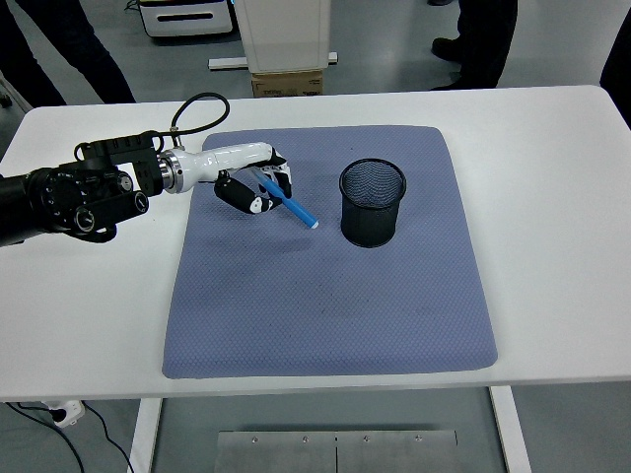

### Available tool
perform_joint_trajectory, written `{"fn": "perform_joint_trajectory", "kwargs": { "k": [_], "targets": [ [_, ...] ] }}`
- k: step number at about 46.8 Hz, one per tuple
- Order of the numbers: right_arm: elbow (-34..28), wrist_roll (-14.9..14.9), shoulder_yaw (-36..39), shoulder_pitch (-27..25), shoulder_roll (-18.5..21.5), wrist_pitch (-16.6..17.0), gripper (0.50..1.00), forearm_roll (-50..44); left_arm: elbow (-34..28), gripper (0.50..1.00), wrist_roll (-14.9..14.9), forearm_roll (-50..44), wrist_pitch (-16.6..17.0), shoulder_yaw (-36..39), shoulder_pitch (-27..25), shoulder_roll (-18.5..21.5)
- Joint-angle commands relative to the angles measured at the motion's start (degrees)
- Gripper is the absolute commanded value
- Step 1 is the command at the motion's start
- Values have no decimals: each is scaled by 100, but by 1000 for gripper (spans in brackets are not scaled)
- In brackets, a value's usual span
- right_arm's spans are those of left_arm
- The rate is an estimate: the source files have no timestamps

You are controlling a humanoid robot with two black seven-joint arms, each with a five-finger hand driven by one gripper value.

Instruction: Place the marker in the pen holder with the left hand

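My left hand (258,187), white and black, hovers over the far left part of the blue-grey mat (330,296), its fingers curled around a blue marker (291,205). The marker slants down to the right, its light tip pointing toward the black mesh pen holder (373,202). That holder stands upright on the mat, a short gap to the right of the marker's tip. The right arm does not show.
The white table (552,197) carries the mat. A black cable (197,110) loops above my left wrist. People's legs (69,49) stand beyond the far edge, next to a white stand with a cardboard box (286,84).
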Motion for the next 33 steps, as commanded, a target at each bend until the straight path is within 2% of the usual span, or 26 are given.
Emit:
{"fn": "perform_joint_trajectory", "kwargs": {
  "k": [1, 6, 12, 33],
  "targets": [
    [0, -3, 0, 0, 0, 0, 1000, 0, 0, 500, 1, -66, -13, 0, -90, 7],
    [0, -3, 0, 0, 0, 0, 1000, 0, 0, 500, 1, -93, -65, 0, -187, 16],
    [0, -3, 0, 0, 0, 0, 1000, 0, 0, 500, 1, -102, -215, 0, -319, 210],
    [0, -3, 0, 0, 0, 0, 1000, 0, 0, 500, -8, -93, -224, 0, -556, 254]
  ]
}}
